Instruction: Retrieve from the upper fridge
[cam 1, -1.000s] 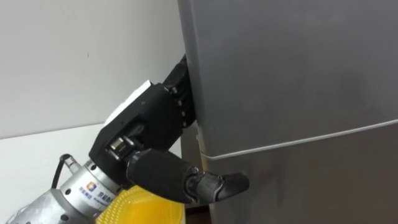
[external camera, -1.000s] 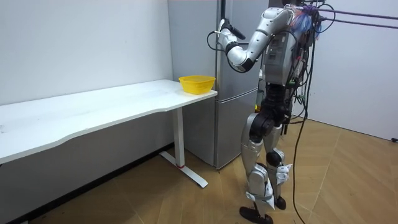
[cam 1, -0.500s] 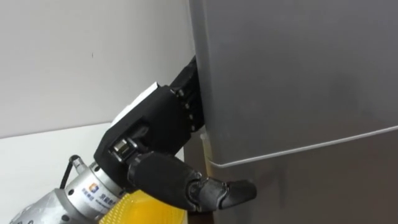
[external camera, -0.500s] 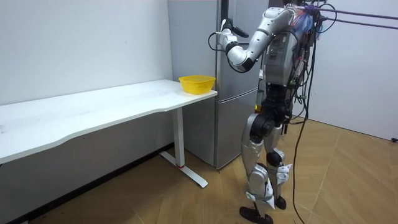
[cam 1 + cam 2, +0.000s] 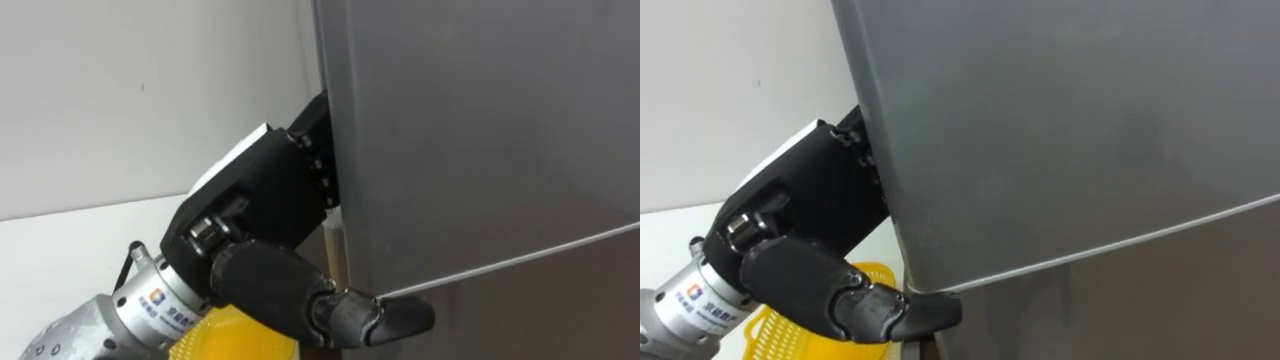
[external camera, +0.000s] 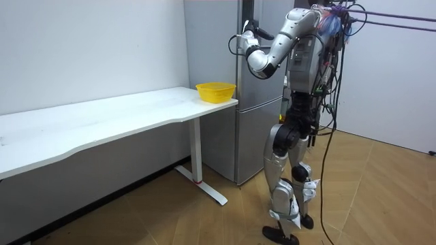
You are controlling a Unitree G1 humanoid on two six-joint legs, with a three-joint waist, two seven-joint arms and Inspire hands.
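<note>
The grey fridge (image 6: 225, 82) stands at the table's end, and I stand right in front of it. Its upper door (image 5: 480, 130) is close before me, with the seam to the lower door (image 5: 560, 310) running below it. My left hand (image 5: 265, 200) is at the upper door's left edge. The fingers reach behind that edge and are hidden, while the thumb (image 5: 385, 318) lies straight across the front near the seam. A thin pale strip shows between the door edge and the fridge body. In the room view the left hand (image 6: 251, 30) is raised to the fridge's top part.
A yellow bowl (image 5: 235, 338) sits under my left wrist, on the corner of the white table (image 6: 102, 119) that adjoins the fridge. A white wall lies behind the table. Open wooden floor lies behind me.
The left hand has moved a little up and to the right along the door edge, and the thumb has slid further across the front. The eye view has shifted slightly.
</note>
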